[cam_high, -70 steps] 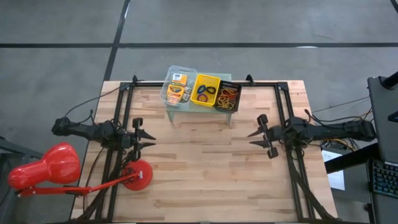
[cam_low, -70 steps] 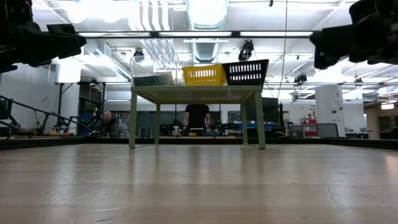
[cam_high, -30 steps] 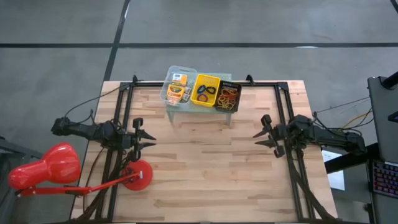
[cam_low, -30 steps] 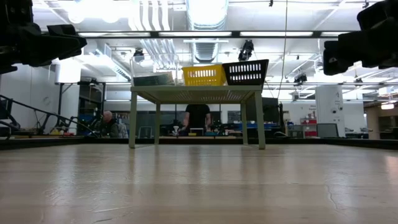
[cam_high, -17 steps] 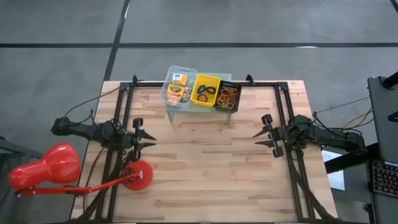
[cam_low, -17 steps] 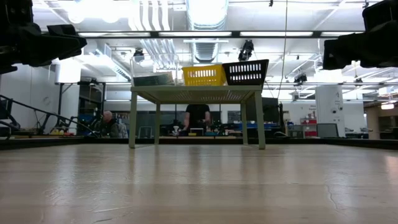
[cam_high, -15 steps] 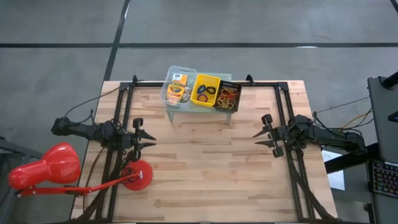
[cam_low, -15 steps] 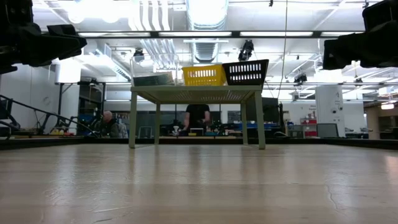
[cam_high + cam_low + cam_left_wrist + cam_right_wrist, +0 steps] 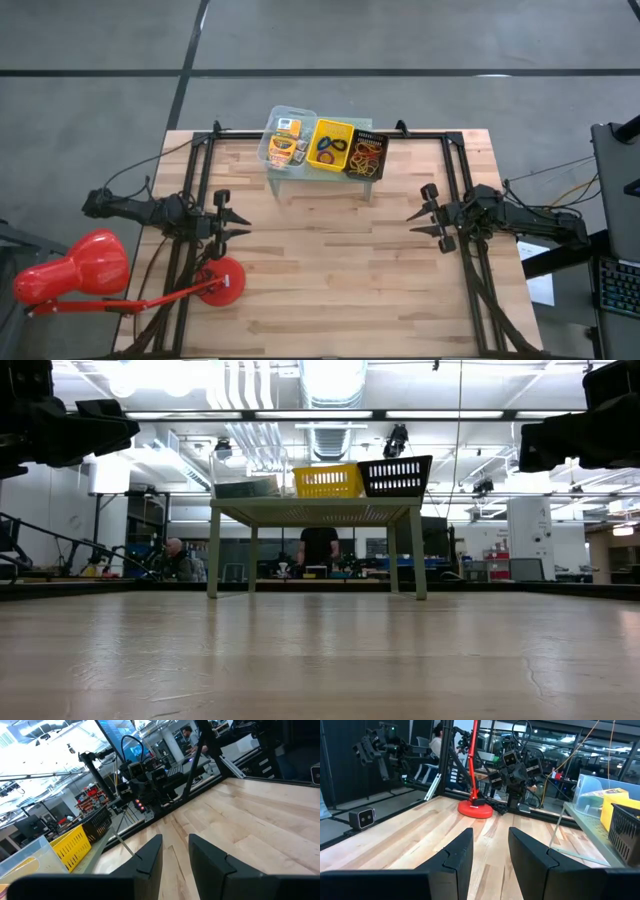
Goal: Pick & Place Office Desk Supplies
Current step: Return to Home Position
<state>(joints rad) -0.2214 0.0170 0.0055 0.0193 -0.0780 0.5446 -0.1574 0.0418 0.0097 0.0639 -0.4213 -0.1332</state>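
The office desk supplies lie in three small bins on a mint-green stand [image 9: 322, 180] at the table's far edge. Printed boxes fill the clear bin [image 9: 285, 141], blue and black ring rolls the yellow bin [image 9: 332, 146], and rubber bands the black bin [image 9: 366, 154]. My left gripper [image 9: 246, 224] hovers level at the table's left, open and empty, its fingers [image 9: 150, 857] pointing right. My right gripper [image 9: 409, 224] hovers level at the table's right, open and empty, pointing left. Both are well short of the stand and above the tabletop.
A red desk lamp stands by the near left, its round base [image 9: 220, 282] on the table just near of my left gripper, its head [image 9: 70, 272] off the table's left edge. Bare wooden tabletop [image 9: 330, 270] lies between the grippers. People show in the room beyond [image 9: 318, 550].
My right gripper has drawn back a little to the right.
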